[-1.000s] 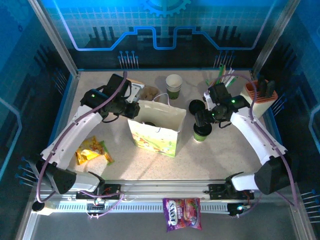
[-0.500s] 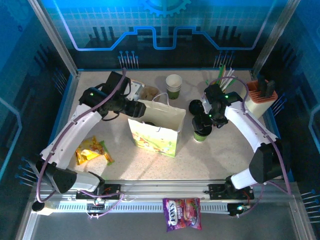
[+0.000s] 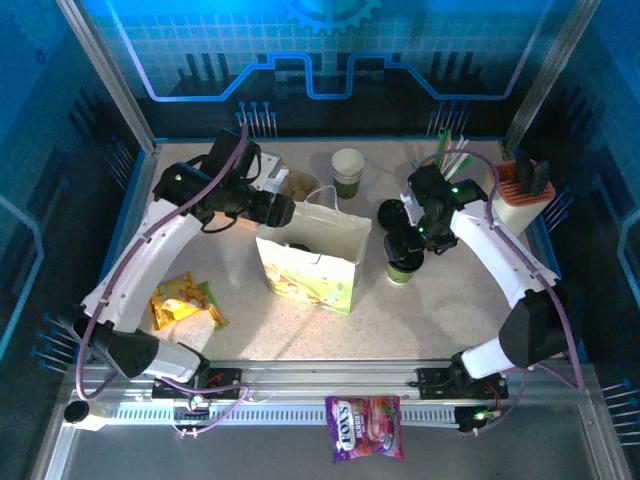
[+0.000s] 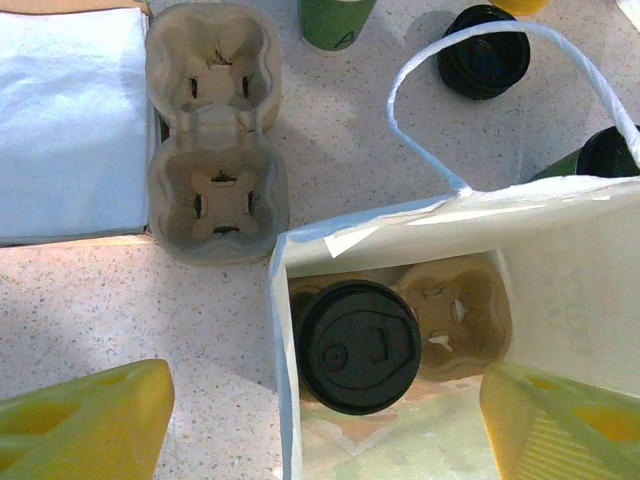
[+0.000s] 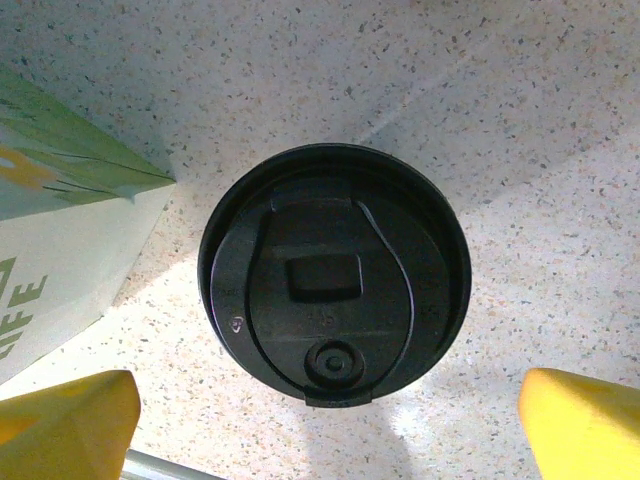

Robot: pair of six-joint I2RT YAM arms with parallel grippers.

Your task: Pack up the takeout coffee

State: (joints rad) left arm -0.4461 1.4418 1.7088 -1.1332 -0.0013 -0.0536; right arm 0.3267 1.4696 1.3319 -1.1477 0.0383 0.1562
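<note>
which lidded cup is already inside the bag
The lidded cup in the carrier inside the paper bag; the other lidded cup stands on the table beside it.

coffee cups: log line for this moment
left gripper open above paper bag | first cup in carrier inside bag | right gripper open over second cup on table

Speckled beige table (image 3: 440, 310), brightly lit from above. Blue back wall (image 3: 320, 60), glowing circuit lines over a grid. Aluminium posts (image 3: 105, 70) at the corners. Slotted metal rail (image 3: 280, 412) along the near edge.
</note>
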